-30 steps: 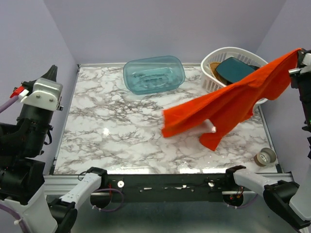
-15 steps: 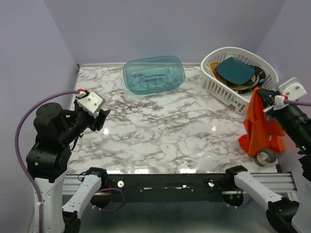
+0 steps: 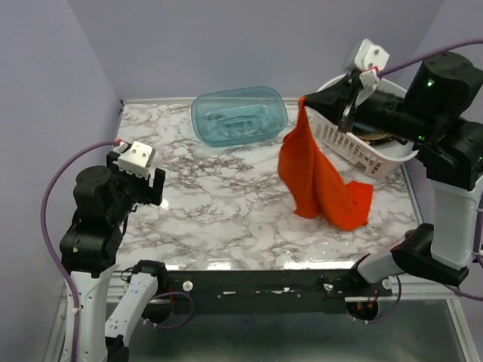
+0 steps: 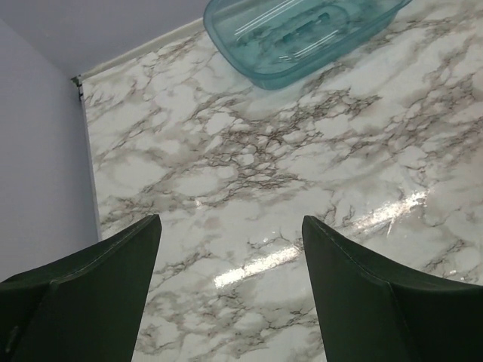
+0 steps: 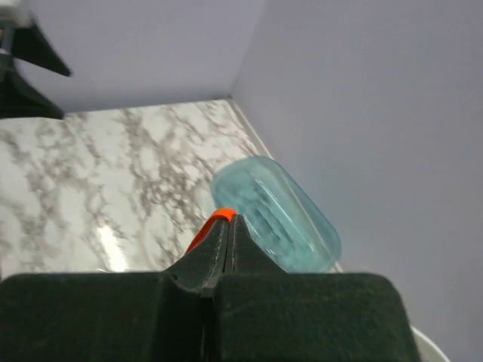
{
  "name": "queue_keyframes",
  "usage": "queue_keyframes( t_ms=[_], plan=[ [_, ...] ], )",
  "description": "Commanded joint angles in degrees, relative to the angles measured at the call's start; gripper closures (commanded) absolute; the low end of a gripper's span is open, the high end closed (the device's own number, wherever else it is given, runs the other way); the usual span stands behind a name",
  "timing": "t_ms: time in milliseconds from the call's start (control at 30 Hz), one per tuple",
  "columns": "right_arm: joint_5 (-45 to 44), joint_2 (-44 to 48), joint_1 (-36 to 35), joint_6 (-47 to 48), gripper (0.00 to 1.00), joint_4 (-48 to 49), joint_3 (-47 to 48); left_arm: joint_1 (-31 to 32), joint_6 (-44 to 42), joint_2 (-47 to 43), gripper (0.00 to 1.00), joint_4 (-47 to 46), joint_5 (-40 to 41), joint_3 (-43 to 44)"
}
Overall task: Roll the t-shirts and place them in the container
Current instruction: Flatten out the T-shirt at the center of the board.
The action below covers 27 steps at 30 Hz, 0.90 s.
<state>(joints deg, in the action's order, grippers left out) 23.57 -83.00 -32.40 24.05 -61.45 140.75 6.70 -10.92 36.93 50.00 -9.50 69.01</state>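
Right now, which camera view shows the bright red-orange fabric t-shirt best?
The top external view: the whole red-orange t-shirt shows there, hanging from the shut right gripper, its lower end on the marble table. The right wrist view shows only an orange sliver pinched in the jaws. The left wrist view shows none of it.

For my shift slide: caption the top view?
Right pincer holds red-orange t-shirt hanging to the marble table; left pincer open.

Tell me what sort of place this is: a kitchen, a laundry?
Probably a robot test booth, not a home. A marble-patterned table is boxed in by plain lilac walls; a left arm and right arm are bolted at its near edge; props include a t-shirt, teal tub and white basket.
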Motion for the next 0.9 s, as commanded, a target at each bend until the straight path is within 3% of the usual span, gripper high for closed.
queue_keyframes(
  t_ms=[0,67,200,367,467,500,533,733,867],
  plan=[
    [-3.26,-2.24,-14.51,2.66,0.99,5.1,8.21,-0.81,1.52,-0.81,0.15,-2.18,9.04,1.38],
    [-6.77,-3.48,-18.03,3.02,1.0,7.04,11.91,-1.07,0.9,-0.8,0.15,-2.36,10.81,1.91],
    [-12.93,-5.24,-18.4,5.11,1.0,13.45,14.55,-1.07,0.2,-0.98,0.15,-2.36,9.59,2.0],
    [-19.34,0.02,-18.31,12.32,0.99,16.71,7.81,-1.07,-0.77,-1.68,0.15,-3.5,5.11,-0.27],
    [-26.62,7.46,-18.14,16.11,0.99,16.8,-5.71,-1.16,-1.03,-1.86,0.14,-4.12,2.31,-2.64],
    [-28.3,9.59,-18.05,16.98,0.99,17.41,-16.88,-1.08,-1.73,-1.86,0.14,-4.03,0.9,-3.26],
    [-29.54,11.7,-17.79,16.73,0.99,17.85,-22.13,-1.07,-2.7,-1.86,0.14,-3.94,-1.2,-3.97],
    [-25.26,21.82,-12.69,7.33,0.99,23.13,-60.77,-1.07,-8.94,-2.12,0.16,-1.14,-13.26,-11.52],
    [-24.98,21.48,-6.65,3.99,0.99,27.25,-74.18,-1.08,-18.59,-2.3,0.19,4.38,-19.59,-14.43]
  ],
)
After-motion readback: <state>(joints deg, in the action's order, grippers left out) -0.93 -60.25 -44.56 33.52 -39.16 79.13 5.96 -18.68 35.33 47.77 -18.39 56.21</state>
